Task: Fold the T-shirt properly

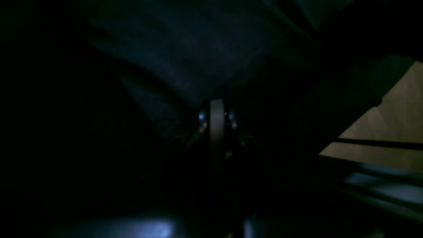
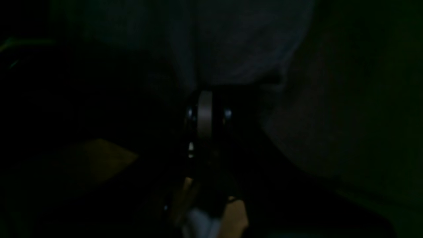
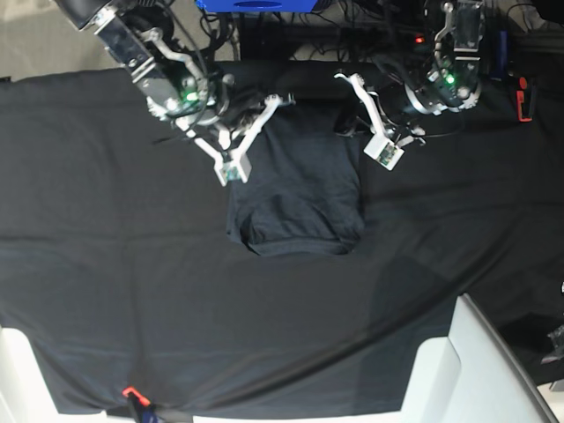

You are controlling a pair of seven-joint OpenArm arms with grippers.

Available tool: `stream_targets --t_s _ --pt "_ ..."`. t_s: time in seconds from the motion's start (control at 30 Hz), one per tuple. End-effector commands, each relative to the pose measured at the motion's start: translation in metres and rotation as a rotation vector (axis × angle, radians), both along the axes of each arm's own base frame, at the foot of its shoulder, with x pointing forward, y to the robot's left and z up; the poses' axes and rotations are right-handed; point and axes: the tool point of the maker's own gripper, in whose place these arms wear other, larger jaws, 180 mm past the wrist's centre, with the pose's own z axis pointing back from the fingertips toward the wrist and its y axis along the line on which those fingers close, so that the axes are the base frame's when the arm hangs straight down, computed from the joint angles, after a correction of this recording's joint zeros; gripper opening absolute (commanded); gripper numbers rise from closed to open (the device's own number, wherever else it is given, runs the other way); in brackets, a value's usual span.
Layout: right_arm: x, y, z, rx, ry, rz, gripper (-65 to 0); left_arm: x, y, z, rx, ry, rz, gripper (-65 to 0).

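My dark charcoal heathered knit T-shirt (image 3: 300,189) lies as a folded block mid-table on the smooth black tablecloth (image 3: 106,264). My right gripper (image 3: 264,110) sits at its 11 o'clock corner, jaws pinched tight on the cloth. My left gripper (image 3: 348,92) at 1 o'clock, likewise clamped on fabric. Wrist views too dark for more.

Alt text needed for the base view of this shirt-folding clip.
Overhead view: a dark T-shirt lies partly folded on a black tablecloth, and both arms reach to its far edge, right gripper and left gripper shut there.
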Motion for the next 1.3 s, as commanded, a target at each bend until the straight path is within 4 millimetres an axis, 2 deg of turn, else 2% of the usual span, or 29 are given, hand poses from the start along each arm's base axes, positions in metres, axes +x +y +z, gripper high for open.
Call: stream_targets --t_s 0.0,0.17,0.3,0.37,0.47,0.57,0.67,0.8,0.87,0.93,1.03,1.13,1.2,1.27 --pt "0.007 -0.001 0.002 -0.008 -0.026 0.000 -61.8 0.008 0.002 0.005 -0.028 -0.036 0.015 -65.0" --pt "0.003 -0.004 -0.015 -0.034 -0.027 -0.015 -61.8 -0.004 0.022 -0.018 -0.045 0.008 0.073 -65.0" --pt "0.003 -0.004 -0.016 -0.034 -0.033 -0.017 -61.8 -0.004 0.026 -0.019 -0.047 0.009 0.081 -65.0" --pt "0.002 -0.003 -0.012 -0.024 -0.037 -0.021 -61.8 0.001 0.026 -0.010 -0.040 -0.022 0.068 -65.0" --pt "0.002 0.001 0.004 0.008 -0.071 -0.021 -61.8 0.007 0.018 0.014 -0.038 -0.092 0.035 -65.0" --pt "0.002 -0.021 0.020 -0.006 -0.108 -0.069 -61.8 0.009 0.027 0.043 -0.015 -0.174 0.052 -65.0" --pt "-0.010 -0.045 0.035 -0.037 -0.126 -0.113 -62.0 -0.009 0.040 0.058 0.027 -0.194 0.061 -65.0" --pt "-0.058 -0.072 0.046 -0.066 -0.080 -0.104 -62.0 -0.055 0.059 0.060 0.079 -0.135 0.086 -65.0" --pt "-0.093 -0.083 0.041 -0.091 -0.011 -0.104 -62.0 -0.086 0.067 0.054 0.094 -0.072 0.103 -65.0" --pt "-0.127 -0.091 0.032 -0.122 0.068 -0.098 -62.0 -0.116 0.068 0.051 0.062 -0.038 0.127 -65.0" --pt "-0.184 -0.094 0.024 -0.141 0.196 -0.090 -62.0 -0.163 0.070 0.040 0.010 0.037 0.183 -65.0" --pt "-0.225 -0.102 0.008 -0.186 0.299 -0.077 -61.8 -0.217 0.058 0.010 -0.008 0.167 0.162 -65.0" --pt "-0.244 -0.113 -0.015 -0.248 0.366 -0.080 -61.8 -0.259 0.047 -0.015 0.000 0.270 0.114 -65.0" --pt "-0.260 -0.130 -0.048 -0.336 0.431 -0.087 -61.8 -0.293 0.026 -0.040 -0.034 0.354 0.052 -65.0"
